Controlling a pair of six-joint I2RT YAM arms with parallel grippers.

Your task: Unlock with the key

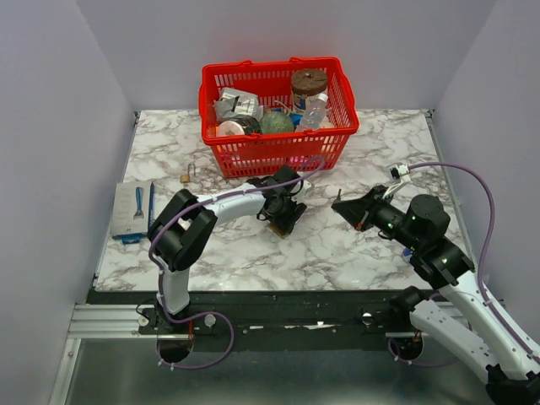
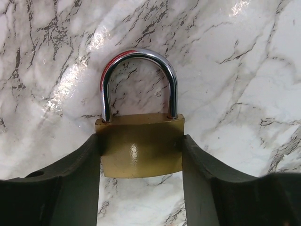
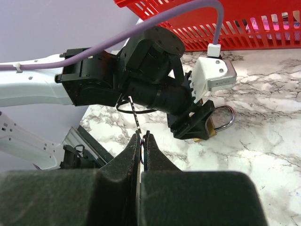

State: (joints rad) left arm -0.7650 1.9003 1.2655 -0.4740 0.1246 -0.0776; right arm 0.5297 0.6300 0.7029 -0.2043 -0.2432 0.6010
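While your left end effector clamps the padlock flat on the tabletop, your right end effector, closed on the key, waits nearby on its right, blade pointing up.

We see a marble-pattern table top, white with dark grey veining. It's boxed in by plain pale grey panels: back wall, left wall, right wall. Lighting is even and shadows are soft. In the left wrist view we get bright glare patches on the glossy marble. The near table edge is a dark strip, with a silver aluminium rail below it on the left. Under that is dull grey floor. A red plastic basket sits at the back centre, close to the back wall.
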